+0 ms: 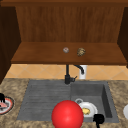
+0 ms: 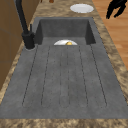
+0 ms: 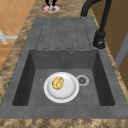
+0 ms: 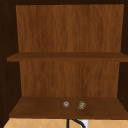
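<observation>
Front view first: I see my left hand (image 1: pixel 2 98) at the bench's left edge over a red-rimmed plate (image 1: pixel 6 106), and my right hand (image 1: pixel 99 119) at the sink's (image 1: pixel 45 100) front rim, beside the white plate (image 1: pixel 90 108) holding a yellow lump (image 1: pixel 86 111); a red ball (image 1: pixel 67 114) sits in front. I cannot tell either hand's fingers. Left side view: a hand (image 2: pixel 115 8) hangs off the bench, fingers loosely spread. Right side view: the plate (image 3: pixel 61 87) lies untouched in the basin. Upper view: two small balls (image 4: pixel 81 105) rest on the shelf (image 4: pixel 37 110)
</observation>
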`<move>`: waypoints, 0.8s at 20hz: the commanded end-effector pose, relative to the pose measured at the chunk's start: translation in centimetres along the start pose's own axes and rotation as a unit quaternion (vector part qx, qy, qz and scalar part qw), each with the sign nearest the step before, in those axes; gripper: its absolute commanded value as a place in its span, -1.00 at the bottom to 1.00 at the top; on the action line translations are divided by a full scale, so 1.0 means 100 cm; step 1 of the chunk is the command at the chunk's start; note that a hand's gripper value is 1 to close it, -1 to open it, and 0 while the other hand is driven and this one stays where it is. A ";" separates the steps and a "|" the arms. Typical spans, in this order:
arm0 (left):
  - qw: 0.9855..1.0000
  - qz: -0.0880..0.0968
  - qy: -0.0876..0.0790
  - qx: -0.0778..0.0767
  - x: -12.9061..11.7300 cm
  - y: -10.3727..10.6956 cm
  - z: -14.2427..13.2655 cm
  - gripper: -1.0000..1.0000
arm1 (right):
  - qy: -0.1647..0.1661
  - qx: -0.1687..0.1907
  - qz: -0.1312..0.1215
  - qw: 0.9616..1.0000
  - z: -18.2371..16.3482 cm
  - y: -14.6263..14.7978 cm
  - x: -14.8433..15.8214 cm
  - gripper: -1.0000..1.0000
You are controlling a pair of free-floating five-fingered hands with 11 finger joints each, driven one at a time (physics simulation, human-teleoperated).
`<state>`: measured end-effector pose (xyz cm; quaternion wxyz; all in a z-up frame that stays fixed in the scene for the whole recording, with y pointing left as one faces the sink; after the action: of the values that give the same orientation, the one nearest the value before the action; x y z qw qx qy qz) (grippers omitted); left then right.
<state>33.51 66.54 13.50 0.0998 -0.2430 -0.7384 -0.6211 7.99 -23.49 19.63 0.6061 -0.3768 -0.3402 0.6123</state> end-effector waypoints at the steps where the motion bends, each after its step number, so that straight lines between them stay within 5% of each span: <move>1: 1.000 -0.007 -0.016 -0.010 0.001 0.005 -0.016 1.00 | 0.000 0.000 0.000 1.000 0.000 0.000 0.000 0.00; 8: 1.000 0.001 -0.017 -0.011 0.008 0.025 -0.038 1.00 | 0.000 0.000 0.000 1.000 0.000 0.000 0.000 0.00; 9: 1.000 0.003 -0.005 -0.003 0.006 0.027 -0.038 1.00 | 0.000 0.000 0.000 1.000 0.000 0.000 0.000 0.00; 16: 1.000 -0.010 -0.001 -0.004 0.010 0.039 -0.066 1.00 | 0.000 0.000 0.000 1.000 0.000 0.000 0.000 0.00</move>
<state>33.49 61.70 17.96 0.1026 -0.2417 -0.7386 -0.6210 7.99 -23.49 19.63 0.6061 -0.3768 -0.3402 0.6123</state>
